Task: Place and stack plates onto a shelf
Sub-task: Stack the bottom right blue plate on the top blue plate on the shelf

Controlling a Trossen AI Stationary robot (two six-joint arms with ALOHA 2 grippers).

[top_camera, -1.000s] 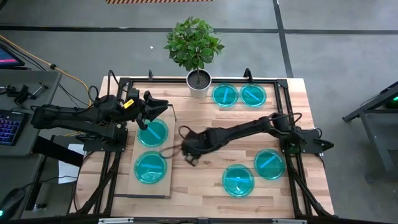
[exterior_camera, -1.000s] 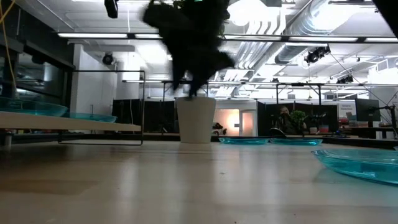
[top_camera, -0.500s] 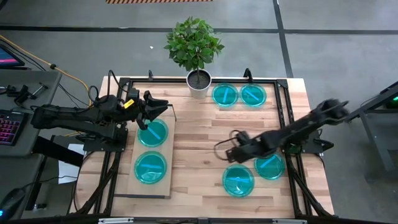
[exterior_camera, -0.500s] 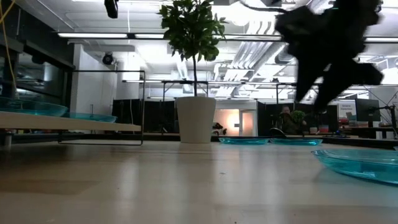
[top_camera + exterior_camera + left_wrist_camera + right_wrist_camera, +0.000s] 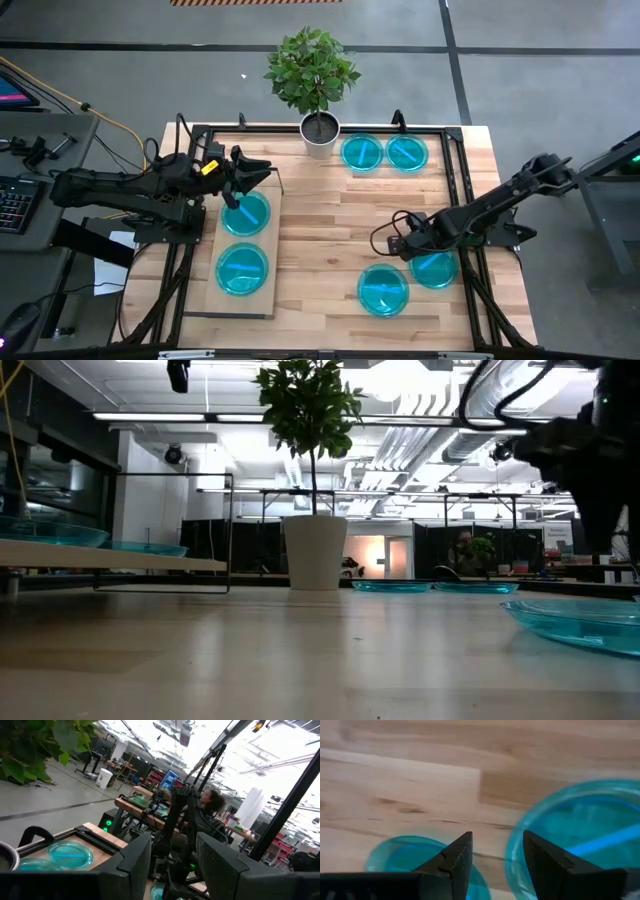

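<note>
Striped wooden tabletop (image 5: 320,215) carries six plates; two lie on the shelf (image 5: 212,262) at my left, two (image 5: 384,153) sit beside the white plant pot (image 5: 319,135), two (image 5: 383,288) rest near my right side; my right pincer (image 5: 400,243) hovers parted and empty just above one of that last pair; my left pincer (image 5: 262,171) waits open above the shelf's far end, holding nothing.

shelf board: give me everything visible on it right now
The shelf is a long, flat rectangle of pale plain wood with a dark edge, lying on the left part of the striped tabletop. Two cyan plates rest flat on it, one at the far end, one nearer, side by side, not stacked. The left gripper hangs open over its far end. In the low view it sits raised off the table.
</note>
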